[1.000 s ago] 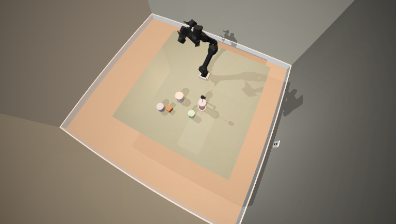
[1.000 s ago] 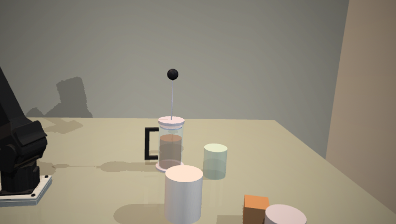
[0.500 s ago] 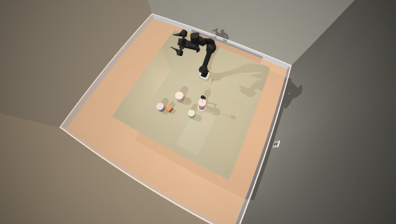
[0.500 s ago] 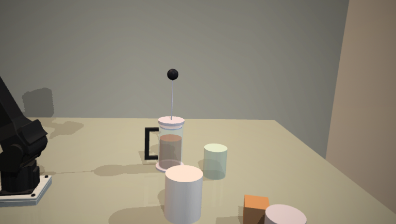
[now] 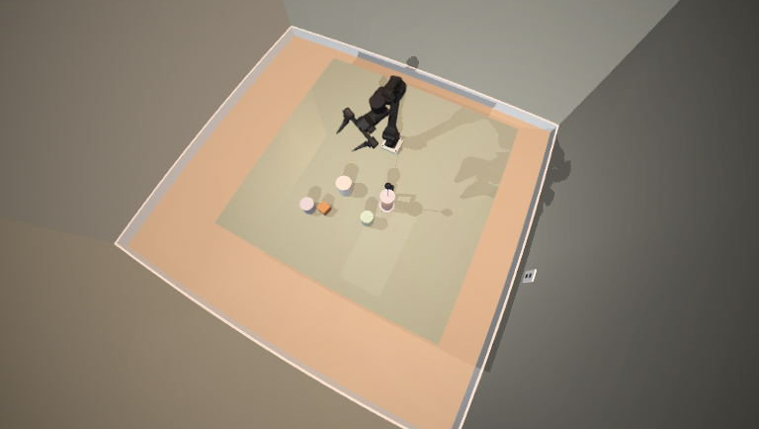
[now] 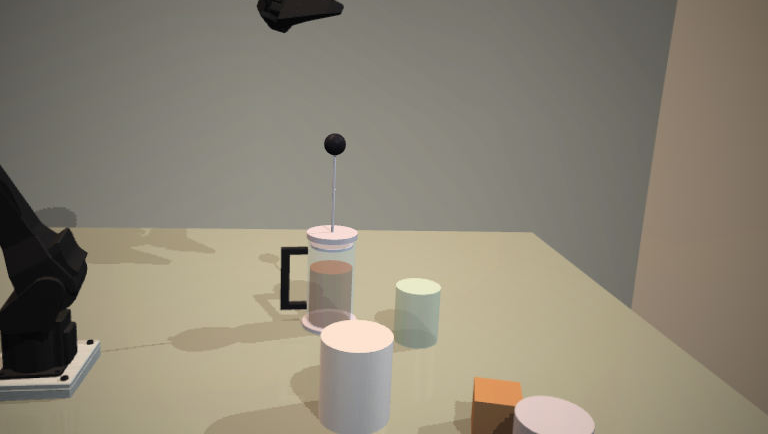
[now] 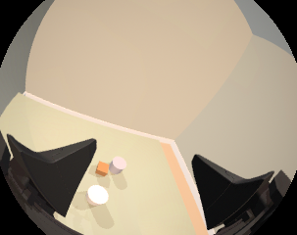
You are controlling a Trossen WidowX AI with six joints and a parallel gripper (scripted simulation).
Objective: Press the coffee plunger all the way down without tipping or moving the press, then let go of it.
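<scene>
The coffee press [image 5: 386, 201] [image 6: 331, 296] stands upright, with brown liquid in its clear body and a black handle. Its plunger rod [image 6: 333, 197] stands far up out of the pale pink lid [image 6: 322, 233], topped by a black knob [image 6: 334, 144]. My gripper [image 5: 345, 141] [image 7: 145, 149] is open with nothing between the fingers. In the exterior view it hangs at the top edge, partly cut off, higher than the knob. In the top view it is up and left of the press, not touching it. The press does not show in the wrist view.
A pale green cylinder [image 5: 366, 216] [image 6: 417, 313] stands close beside the press. A larger white cylinder [image 5: 343, 184] [image 6: 355, 384] [image 7: 97, 195], an orange block [image 5: 323, 208] [image 6: 496, 391] [image 7: 102, 168] and a pinkish cylinder [image 5: 306, 204] [image 6: 553, 418] [image 7: 118, 164] stand farther off. Walls surround the table.
</scene>
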